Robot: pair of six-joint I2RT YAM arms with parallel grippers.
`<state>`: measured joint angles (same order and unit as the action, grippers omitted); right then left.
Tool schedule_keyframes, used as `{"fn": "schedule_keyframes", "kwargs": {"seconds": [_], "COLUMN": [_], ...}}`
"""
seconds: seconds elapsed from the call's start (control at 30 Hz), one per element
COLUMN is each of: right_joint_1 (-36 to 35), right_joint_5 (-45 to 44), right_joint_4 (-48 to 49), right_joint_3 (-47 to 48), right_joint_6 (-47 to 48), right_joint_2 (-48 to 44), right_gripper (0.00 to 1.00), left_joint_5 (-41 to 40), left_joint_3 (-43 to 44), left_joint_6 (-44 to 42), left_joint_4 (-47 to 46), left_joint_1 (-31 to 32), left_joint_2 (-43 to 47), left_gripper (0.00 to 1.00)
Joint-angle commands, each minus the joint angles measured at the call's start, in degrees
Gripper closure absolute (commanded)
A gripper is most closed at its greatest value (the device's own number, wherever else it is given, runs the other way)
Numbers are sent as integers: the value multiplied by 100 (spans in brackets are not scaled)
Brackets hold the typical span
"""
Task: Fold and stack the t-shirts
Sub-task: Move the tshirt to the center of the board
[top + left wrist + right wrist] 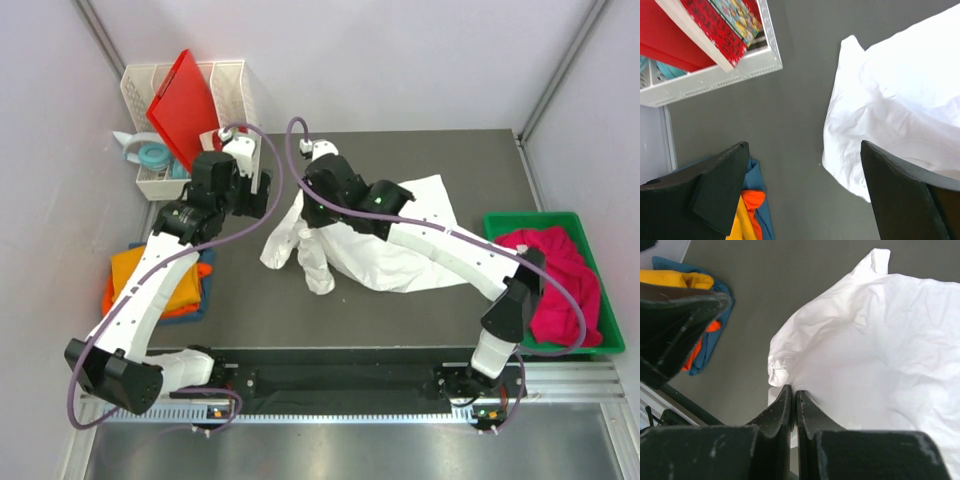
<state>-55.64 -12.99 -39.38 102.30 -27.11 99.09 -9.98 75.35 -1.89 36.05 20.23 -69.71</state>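
The white t-shirt [400, 250] lies crumpled in the middle of the dark table, its left part lifted into a hanging bunch. My right gripper [308, 200] is shut on the cloth; in the right wrist view its jaws [792, 392] pinch the white t-shirt [865, 350] at a fold. My left gripper [262, 195] is open and empty, just left of the bunch. In the left wrist view it [807, 192] hangs over bare table, with the white t-shirt [890, 110] by the right finger. Folded orange and blue t-shirts [165, 280] are stacked at the left. A magenta-pink t-shirt [560, 280] lies at the right.
The magenta-pink t-shirt lies in a green bin [500, 222] at the right edge. A white basket [235, 85] at the back left holds a red plastic board [185, 105]. The basket [715, 80] also shows in the left wrist view. The stack shows there too [752, 220].
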Motion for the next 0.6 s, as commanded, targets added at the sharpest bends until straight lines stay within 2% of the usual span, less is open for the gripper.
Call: {"fn": "schedule_keyframes", "kwargs": {"seconds": [0.0, 0.03, 0.07, 0.1, 0.2, 0.33, 0.57], "right_joint_1": [-26, -26, -26, -17, 9, 228, 791], "right_joint_5": [8, -141, -238, -334, -721, -1362, -2005], "right_joint_4": [353, 256, 151, -25, -79, -79, -53], "right_joint_3": [201, 263, 334, 430, 300, -209, -2035], "right_joint_6": [-101, -101, -110, -101, -22, 4, -593], "right_joint_2": [57, 171, 224, 242, -19, -591, -1646], "right_gripper": [90, 69, 55, 31, 3, 0, 0], "left_joint_5": [40, 48, 57, 66, 101, 320, 1154], "left_joint_3": [-249, -275, -345, -381, -486, -565, -1118], "left_joint_6": [163, 171, 163, 163, 171, 180, 180], "left_joint_4": [-186, -195, -195, -213, -256, -265, -432], "left_joint_1": [-89, -89, -107, -116, -116, -116, -116], "left_joint_2": [195, 212, 239, 248, 318, 318, 292], "left_gripper": [3, 3, 3, 3, 3, 3, 3]}}
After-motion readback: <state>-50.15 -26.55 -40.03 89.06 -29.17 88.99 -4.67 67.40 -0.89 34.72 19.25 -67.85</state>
